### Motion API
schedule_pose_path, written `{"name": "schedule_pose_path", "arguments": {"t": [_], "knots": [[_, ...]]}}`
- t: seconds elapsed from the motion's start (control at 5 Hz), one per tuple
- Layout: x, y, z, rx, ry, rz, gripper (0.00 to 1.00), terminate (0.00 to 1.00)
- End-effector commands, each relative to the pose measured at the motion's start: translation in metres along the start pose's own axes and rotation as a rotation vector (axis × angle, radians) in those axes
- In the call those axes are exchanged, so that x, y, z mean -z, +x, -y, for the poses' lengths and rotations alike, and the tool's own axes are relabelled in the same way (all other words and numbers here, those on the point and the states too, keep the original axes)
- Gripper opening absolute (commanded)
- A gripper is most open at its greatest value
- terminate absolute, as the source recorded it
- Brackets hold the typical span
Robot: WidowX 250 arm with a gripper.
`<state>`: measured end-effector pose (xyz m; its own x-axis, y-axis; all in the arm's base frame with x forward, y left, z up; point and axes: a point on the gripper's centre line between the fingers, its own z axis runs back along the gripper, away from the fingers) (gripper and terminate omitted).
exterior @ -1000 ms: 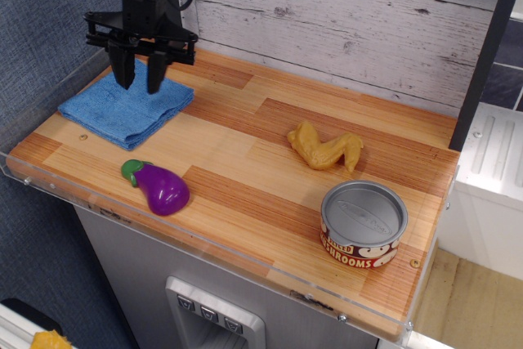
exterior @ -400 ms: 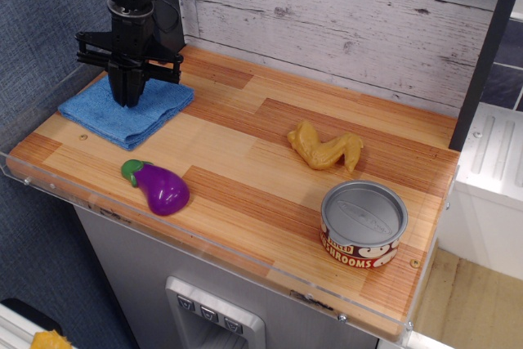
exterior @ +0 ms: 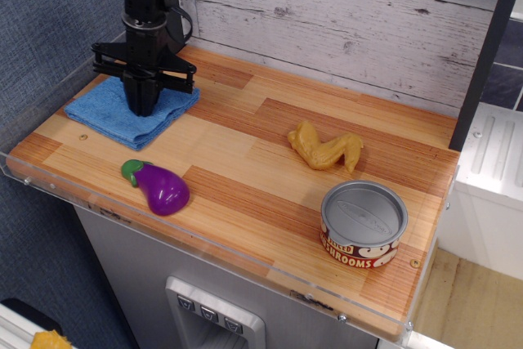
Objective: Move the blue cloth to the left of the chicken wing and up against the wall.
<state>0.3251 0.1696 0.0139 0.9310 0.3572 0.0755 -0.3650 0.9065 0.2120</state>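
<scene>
Blue cloth [exterior: 122, 112] lies flat at the far left end of the wooden counter [exterior: 270, 161], well left of the chicken wing [exterior: 324, 148] but apart from the plank wall [exterior: 343, 22], with a strip of bare counter between its far edge and the boards. The gripper [exterior: 141, 105] stands vertically on the cloth's right half, fingers drawn together and pressed into the terry, apparently pinching a tuft so the soft fabric can be dragged rather than lifted. Judging by the gap, the cloth needs a push toward the boards. A purple toy eggplant [exterior: 159, 186] sits near the front edge, and a mushroom can [exterior: 363, 223] stands at the front right.
</scene>
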Motion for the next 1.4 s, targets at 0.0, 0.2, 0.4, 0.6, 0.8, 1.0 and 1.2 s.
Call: {"name": "schedule_pose_path", "arguments": {"t": [0.0,0.2,0.4,0.6,0.8,1.0,1.2], "knots": [[-0.011,0.005,0.025,-0.061,-0.094,0.028,0.00,0.00],[-0.015,0.006,0.050,-0.041,-0.099,0.040,0.00,0.00],[-0.021,0.005,0.082,0.011,-0.099,0.056,0.00,0.00],[-0.022,0.003,0.103,0.062,-0.117,0.075,0.00,0.00],[-0.024,0.008,0.117,0.060,-0.117,0.087,0.00,0.00],[-0.029,0.014,0.127,0.038,-0.161,0.123,0.00,0.00],[-0.033,0.017,0.135,0.017,-0.185,0.118,0.00,0.00]]}}
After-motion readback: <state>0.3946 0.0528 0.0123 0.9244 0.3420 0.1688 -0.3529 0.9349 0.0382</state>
